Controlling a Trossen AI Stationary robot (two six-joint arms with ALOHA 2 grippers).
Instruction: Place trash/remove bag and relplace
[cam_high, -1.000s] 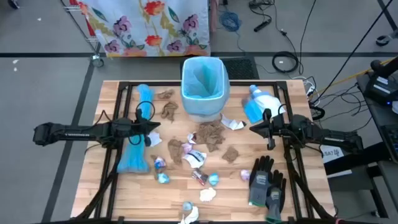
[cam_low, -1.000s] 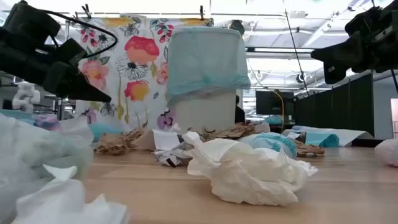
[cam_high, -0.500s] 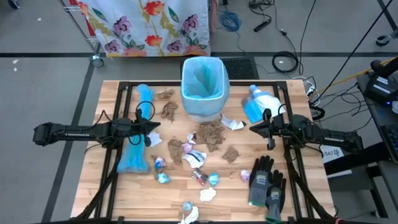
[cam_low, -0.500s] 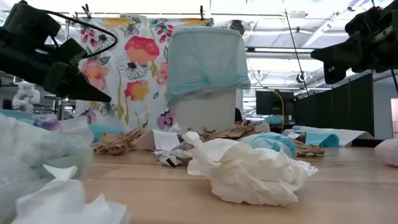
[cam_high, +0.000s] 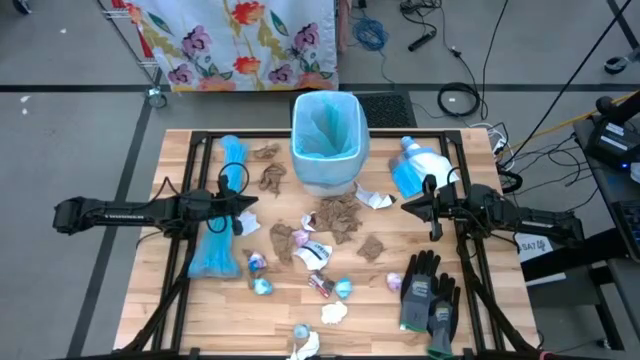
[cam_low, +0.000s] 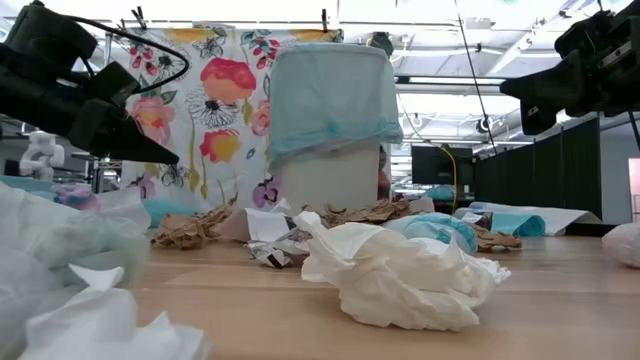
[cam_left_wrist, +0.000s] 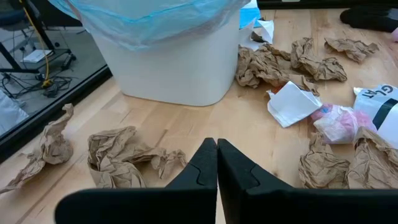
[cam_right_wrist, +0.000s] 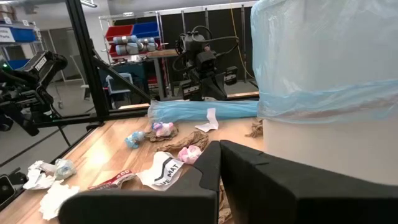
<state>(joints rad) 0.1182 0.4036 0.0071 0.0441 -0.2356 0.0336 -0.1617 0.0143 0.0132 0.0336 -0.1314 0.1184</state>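
While the trash (cam_high: 338, 218) lay scattered before the lined bin (cam_high: 326, 140), I held the left gripper (cam_high: 253, 203) and right gripper (cam_high: 405, 207) closed, empty, above the table (cam_high: 500, 330).

You see the left gripper (cam_left_wrist: 216, 163) with fingers pressed together (holding nothing) above bare wood. Ahead of you stands the white bin (cam_left_wrist: 168, 62) with its blue liner (cam_left_wrist: 143, 15). Crumpled brown paper wads (cam_left_wrist: 118, 158) lie around it, near a white wrapper (cam_left_wrist: 292, 104).

Two dark, slender jointed arms, black cables, tapered jaws
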